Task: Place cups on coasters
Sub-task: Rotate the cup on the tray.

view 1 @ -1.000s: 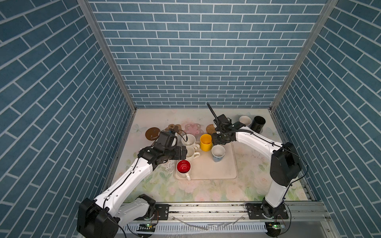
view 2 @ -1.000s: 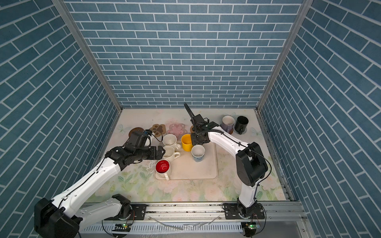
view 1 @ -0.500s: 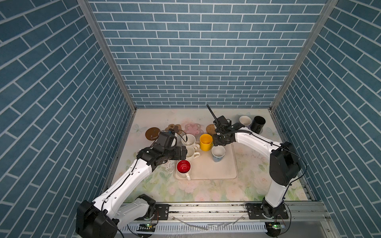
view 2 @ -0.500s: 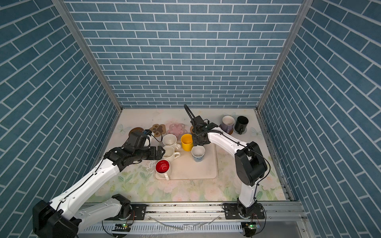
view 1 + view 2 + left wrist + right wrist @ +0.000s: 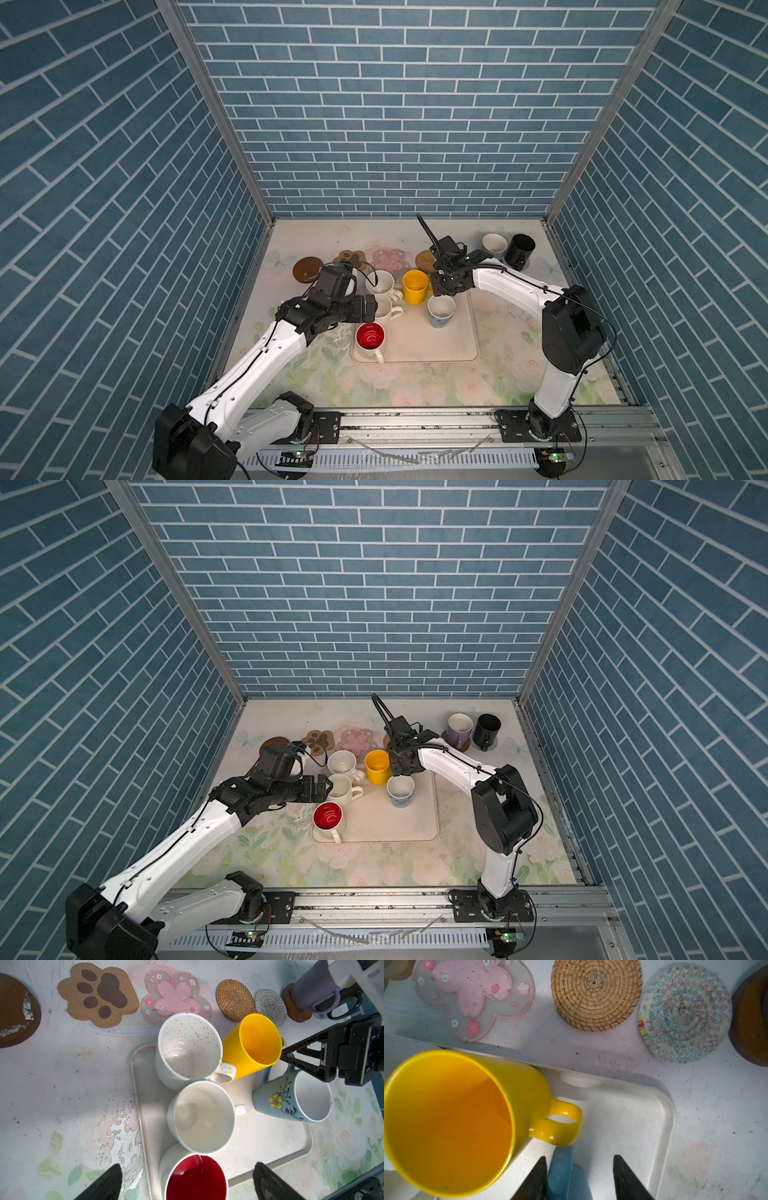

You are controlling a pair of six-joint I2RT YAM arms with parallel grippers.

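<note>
- Left gripper [image 5: 188,1166]: jaws spread wide, nothing held. It hovers above the red-lined mug [image 5: 195,1178], which shows between the fingertips in the left wrist view.
- Right gripper [image 5: 579,1157]: jaws partly apart, straddling the handle [image 5: 560,1167] of the light blue mug [image 5: 291,1099]. One finger is close against the handle and a clear gap remains at the other, so there is no firm hold.
- Tray [image 5: 270,1140]: carries five upright mugs, namely the light blue mug, the yellow mug [image 5: 446,1122], the speckled cream mug [image 5: 189,1049], the plain cream mug [image 5: 203,1118] and the red-lined mug.
- Lavender mug [image 5: 459,729]: stands on a brown disc [image 5: 295,1012] at the back of the worktop [image 5: 374,386].
- Black mug [image 5: 487,729]: stands just beside the lavender mug; what it stands on cannot be made out.
- Bare coasters, in a row behind the tray: second brown disc [image 5: 16,1009], paw coaster [image 5: 99,995], pink flower coaster [image 5: 176,997], rattan round [image 5: 234,999], pale woven round [image 5: 270,1006].
</note>
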